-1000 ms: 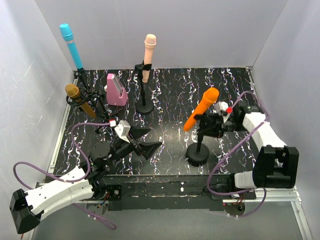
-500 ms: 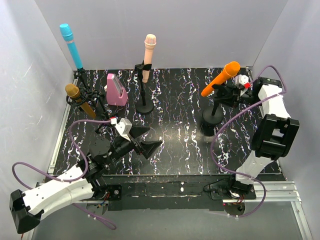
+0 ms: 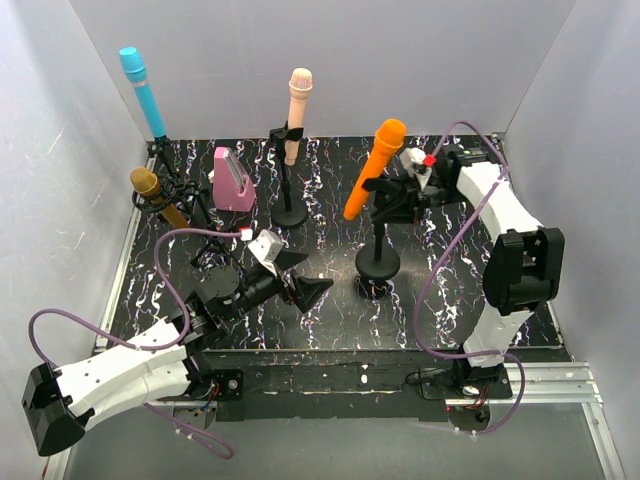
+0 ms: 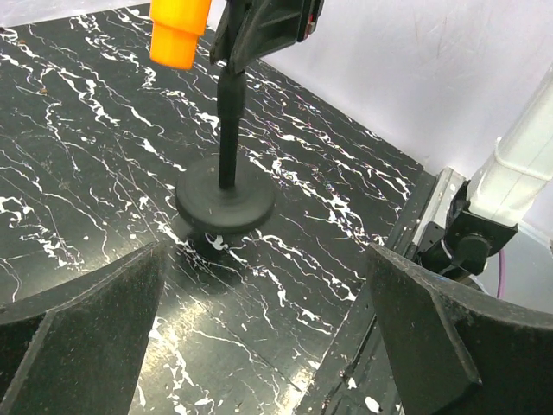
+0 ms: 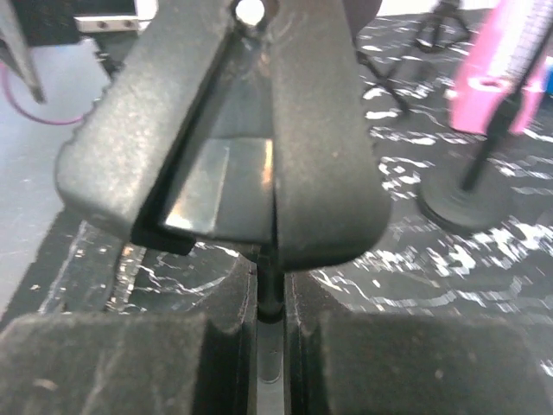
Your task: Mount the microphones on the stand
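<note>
The nearest risk sits at the left gripper (image 3: pixel 312 276). It is well above the black marbled table (image 3: pixel 330 325), near the stand with the round foot, and if either arm swings across, a finger could clip and jolt the stand. The foot looks barely set down, or perhaps just off the table; I cannot tell which. Letting go now might therefore leave the stand rocking or toppling, since it is top-heavy with the orange microphone (image 3: pixel 370 172) leaning left from its clip (image 4: pixel 259 26). A jerk could also slide the microphone out of the clip.

The left gripper is spread as wide as it goes, holding and touching nothing. Farther back, the right gripper (image 3: pixel 392 195) reaches in from the right, and its fingers (image 5: pixel 112 363) are pressed together on the stand's thin rod just under the clip, not on the microphone.

Beyond them, the pale pink microphone (image 3: pixel 297 105) stands upright in its own stand at the far middle. A pink block (image 3: pixel 232 180) is to its left. The gold microphone (image 3: pixel 158 198) and blue microphone (image 3: pixel 143 95) are clipped up at the far left.
</note>
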You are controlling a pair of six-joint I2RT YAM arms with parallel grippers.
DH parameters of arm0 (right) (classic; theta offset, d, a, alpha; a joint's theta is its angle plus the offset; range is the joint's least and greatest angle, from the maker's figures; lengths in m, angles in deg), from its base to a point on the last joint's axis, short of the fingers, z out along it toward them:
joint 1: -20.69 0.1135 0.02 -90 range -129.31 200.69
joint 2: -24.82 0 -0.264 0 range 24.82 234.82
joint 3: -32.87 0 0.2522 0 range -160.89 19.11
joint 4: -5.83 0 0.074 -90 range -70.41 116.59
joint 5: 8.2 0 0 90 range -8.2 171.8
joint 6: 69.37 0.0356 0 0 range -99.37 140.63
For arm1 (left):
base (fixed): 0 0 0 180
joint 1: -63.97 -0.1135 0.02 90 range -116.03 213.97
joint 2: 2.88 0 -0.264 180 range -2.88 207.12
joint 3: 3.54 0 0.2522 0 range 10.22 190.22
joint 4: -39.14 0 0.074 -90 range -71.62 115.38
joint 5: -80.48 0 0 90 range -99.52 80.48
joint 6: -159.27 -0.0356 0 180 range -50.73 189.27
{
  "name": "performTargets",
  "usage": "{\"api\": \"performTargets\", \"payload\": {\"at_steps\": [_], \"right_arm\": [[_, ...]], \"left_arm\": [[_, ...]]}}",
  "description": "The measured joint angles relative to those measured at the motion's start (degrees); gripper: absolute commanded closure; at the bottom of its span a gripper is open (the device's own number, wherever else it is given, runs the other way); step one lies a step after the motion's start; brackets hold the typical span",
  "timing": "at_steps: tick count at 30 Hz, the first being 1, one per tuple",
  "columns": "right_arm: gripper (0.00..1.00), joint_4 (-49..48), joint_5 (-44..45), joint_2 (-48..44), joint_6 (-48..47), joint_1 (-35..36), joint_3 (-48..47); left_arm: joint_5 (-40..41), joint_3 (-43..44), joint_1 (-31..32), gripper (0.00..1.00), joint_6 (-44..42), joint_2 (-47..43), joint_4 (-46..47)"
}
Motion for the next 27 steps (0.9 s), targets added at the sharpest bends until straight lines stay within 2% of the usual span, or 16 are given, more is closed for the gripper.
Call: {"api": "performTargets", "payload": {"at_steps": [4,8,15,21,27], "right_arm": [[0.99,0.4,0.0,0.0,4.4,6.2,-2.2],[0.99,0.6,0.0,0.0,7.0,6.8,-3.5],[0.99,0.6,0.0,-1.2,8.8,7.8,-3.5],[0.99,0.6,0.4,-4.1,8.9,8.4,-3.0],[0.99,0.6,0.1,-4.3,9.0,8.3,-2.1]], "left_arm": [[1.0,-0.5,0.0,0.02,-1.1,1.2,2.3],[3.1,-2.1,0.2,0.02,-3.2,4.2,7.0],[6.2,-2.4,3.0,0.02,-9.7,25.2,24.1],[7.1,1.4,3.9,0.02,-12.6,44.9,39.8],[6.6,5.8,4.0,0.02,-12.0,51.9,48.9]]}}
